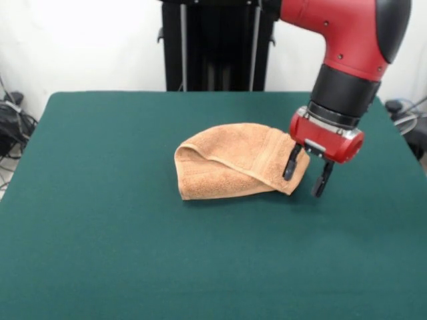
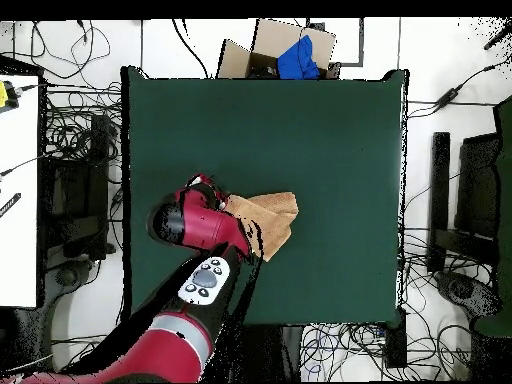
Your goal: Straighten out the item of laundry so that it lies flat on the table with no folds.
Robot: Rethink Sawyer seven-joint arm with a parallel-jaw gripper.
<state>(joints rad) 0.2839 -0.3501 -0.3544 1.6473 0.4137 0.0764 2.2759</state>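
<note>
Covering the folded towel's (image 2: 272,218) near edge overhead, the hand (image 1: 307,175) gapes.

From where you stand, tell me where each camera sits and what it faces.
Front view: sits across the table, facing the robot; shows the folded towel, the red arm's end and its open gripper at the towel's edge.
Overhead view: sits above, looking straight down; shows the whole table, the towel, the arm reaching up from the bottom edge.
Shared: the table, the towel, the arm.
</note>
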